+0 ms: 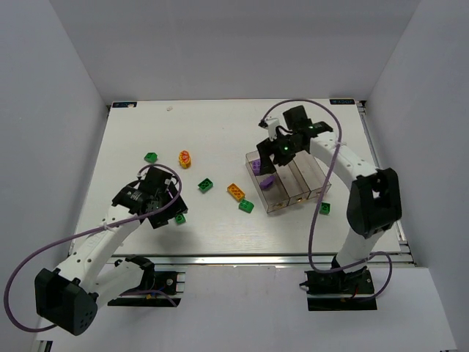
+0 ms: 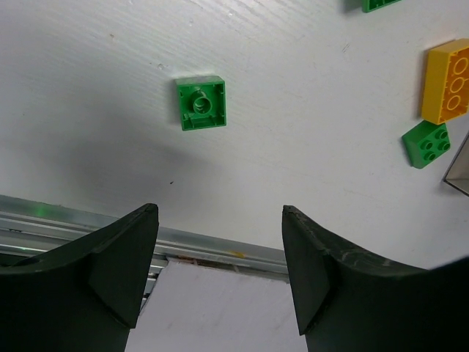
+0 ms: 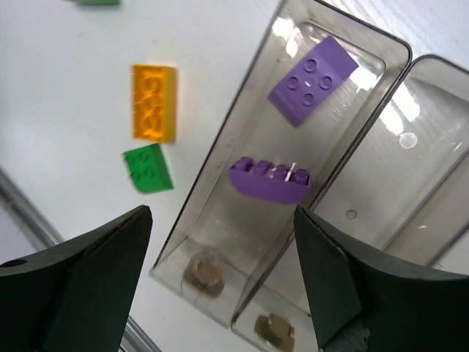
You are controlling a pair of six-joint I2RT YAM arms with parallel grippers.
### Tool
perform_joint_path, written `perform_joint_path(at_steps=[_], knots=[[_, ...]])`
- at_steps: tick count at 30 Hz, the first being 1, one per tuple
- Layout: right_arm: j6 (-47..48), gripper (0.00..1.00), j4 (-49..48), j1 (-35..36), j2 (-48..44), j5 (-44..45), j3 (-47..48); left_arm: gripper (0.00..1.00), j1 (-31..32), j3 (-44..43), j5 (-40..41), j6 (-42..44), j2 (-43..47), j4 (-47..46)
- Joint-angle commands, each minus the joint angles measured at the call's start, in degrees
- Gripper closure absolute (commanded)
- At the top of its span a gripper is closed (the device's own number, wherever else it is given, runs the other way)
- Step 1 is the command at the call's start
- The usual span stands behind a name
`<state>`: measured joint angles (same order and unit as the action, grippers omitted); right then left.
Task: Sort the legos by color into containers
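The left gripper (image 2: 220, 214) is nearest the arm bases. It hangs low over the table (image 1: 212, 132) with its jaws spread wide and nothing between them. Just beyond its fingertips lies a small green brick (image 2: 201, 103), hollow side up. Farther on and to the right, a second green brick (image 2: 427, 143) sits studs up, just beside an orange-yellow brick (image 2: 447, 81).

Right of these stand the three clear bins (image 1: 299, 187), joined side by side. The right gripper (image 3: 222, 213) hangs over the bin at the left end, with its jaws wide apart and empty. In that bin lie a curved purple brick (image 3: 269, 178), tipped on its side, and beyond it a flat purple brick (image 3: 313, 81), studs up.

Farthest out on the left, a lone green brick (image 1: 151, 157) and a yellow-and-red piece (image 1: 185, 159) rest near each other.
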<state>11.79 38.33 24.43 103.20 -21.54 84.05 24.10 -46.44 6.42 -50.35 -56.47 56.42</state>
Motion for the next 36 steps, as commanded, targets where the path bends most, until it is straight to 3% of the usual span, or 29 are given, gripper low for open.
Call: perform_joint_path(at_steps=[1,9,13,19,21,24,28,33,36], knots=[[9.5,0.16,3.3,-2.9,-9.1,-12.3,-1.0,0.22,-0.1,1.0,-1.1,-1.6,1.2,-2.0],[30.6,0.21,3.7,-11.6,-29.4,-27.7,-19.3,0.22,-0.1,0.3,0.5,-1.2,-1.8,-3.3],[35.7,0.24,10.8,-15.3,-35.2,-26.0,-26.2,0.21,-0.1,0.6,0.4,-0.4,-3.7,-5.1],[29.4,0.17,5.3,-18.4,-45.0,-10.7,-34.8,0.21,-0.1,1.9,-0.5,0.8,-5.0,-8.2],[25.3,0.14,4.1,-19.1,-44.9,-2.2,-35.7,0.2,-0.1,2.0,-0.6,1.1,-5.3,-8.9],[19.1,0.14,7.2,-20.6,-42.3,4.0,-34.1,0.21,-0.1,2.3,-1.1,1.8,-5.6,-9.4],[14.7,0.11,5.4,-22.1,-41.0,6.2,-33.0,0.21,-0.1,2.8,-1.1,2.5,-5.3,-9.7],[5.8,0.14,8.1,-23.8,-32.0,9.5,-29.7,0.2,-0.1,3.3,-0.8,2.9,-5.1,-9.1],[4.6,0.15,6.4,-25.5,-30.5,7.4,-30.2,0.2,-0.1,3.7,-0.5,2.8,-4.4,-8.8]])
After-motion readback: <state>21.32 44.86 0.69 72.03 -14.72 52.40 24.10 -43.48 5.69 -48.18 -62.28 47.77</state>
